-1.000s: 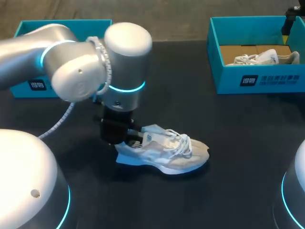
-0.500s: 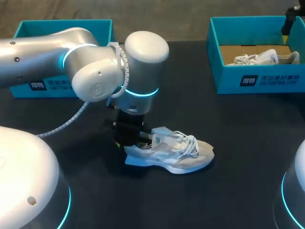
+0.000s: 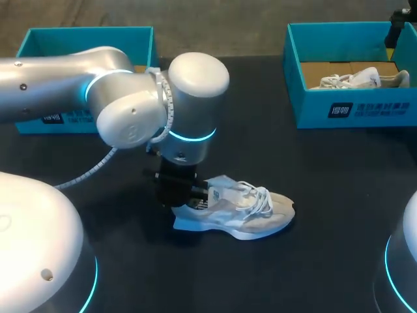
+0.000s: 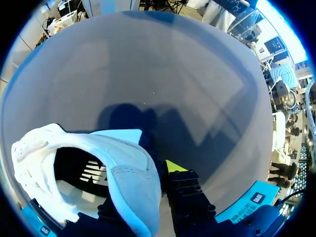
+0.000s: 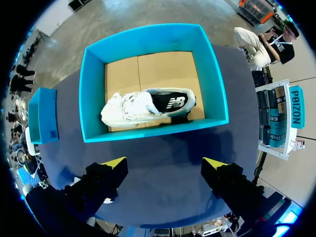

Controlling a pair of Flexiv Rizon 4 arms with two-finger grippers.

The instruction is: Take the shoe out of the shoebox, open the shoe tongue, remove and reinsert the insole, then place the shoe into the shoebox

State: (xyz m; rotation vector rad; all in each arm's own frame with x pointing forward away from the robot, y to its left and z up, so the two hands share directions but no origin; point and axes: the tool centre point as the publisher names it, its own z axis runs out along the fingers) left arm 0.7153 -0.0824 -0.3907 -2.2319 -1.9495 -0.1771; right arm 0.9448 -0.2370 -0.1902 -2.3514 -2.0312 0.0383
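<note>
On the tabletop, the head view showed the shoe standing on its sole; that view and the left wrist view revealed the left gripper clamped on its heel wall. Over the far shoebox — another shoe inside — the right gripper hung, fingers apart.

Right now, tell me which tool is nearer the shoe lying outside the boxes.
Left. The left tool is clamped on the heel of the shoe; the right tool hangs open by the right-hand box, far from it.
</note>
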